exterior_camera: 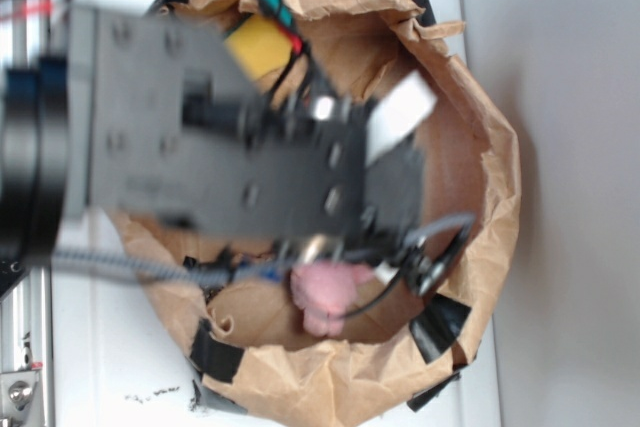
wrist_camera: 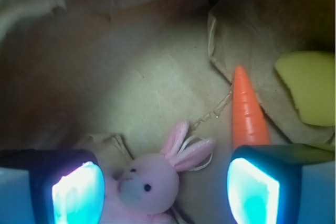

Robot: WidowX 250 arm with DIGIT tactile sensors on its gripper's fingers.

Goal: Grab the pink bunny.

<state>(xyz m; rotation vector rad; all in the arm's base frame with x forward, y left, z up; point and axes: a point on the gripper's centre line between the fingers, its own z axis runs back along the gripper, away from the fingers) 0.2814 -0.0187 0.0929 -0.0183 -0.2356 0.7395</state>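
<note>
The small fluffy pale-pink plush bunny (wrist_camera: pixel 149 182) lies on the floor of the crumpled brown paper bag (wrist_camera: pixel 157 93), its two ears angled up toward the orange toy carrot (wrist_camera: pixel 247 114), with a thin white loop by the ears. The carrot lies just beside the bunny's ears, and a pale yellow object (wrist_camera: pixel 310 85) rests beyond the carrot, near the bag wall. The black gripper (wrist_camera: pixel 165 192) hangs inside the bag with its fingers (wrist_camera: pixel 79 190) spread apart, one on each side of the bunny's head, grasping nothing. From the exterior view, the arm covers most of the bag (exterior_camera: pixel 480 147), and the bunny (exterior_camera: pixel 330 292) shows beneath it.
</note>
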